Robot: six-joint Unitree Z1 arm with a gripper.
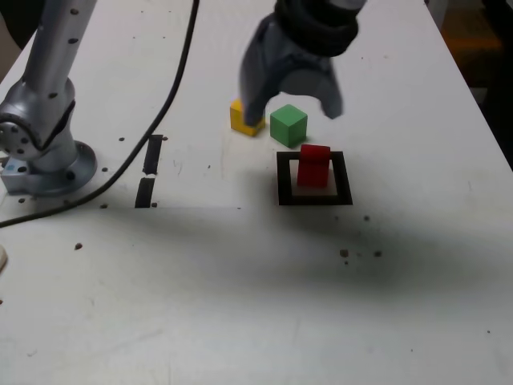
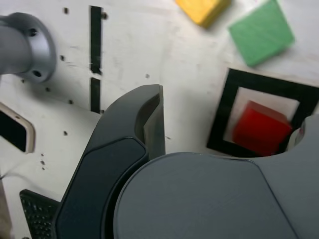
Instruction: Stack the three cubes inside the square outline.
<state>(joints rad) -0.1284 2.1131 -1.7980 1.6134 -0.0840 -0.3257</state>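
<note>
The claw [image 1: 292, 108] hangs above the table [image 1: 240, 305] with its jaws spread apart and nothing between them, over the black tape square [image 1: 314, 178]. The red cube [image 1: 313, 166] sits inside that square, clear of the jaws; it looks smeared, so I can't tell whether it lies flat. The green cube [image 1: 288, 125] stands just behind the square, outside it. The yellow cube [image 1: 245, 119] is beside the green one, on the exterior view's left, partly hidden by a jaw.
</note>
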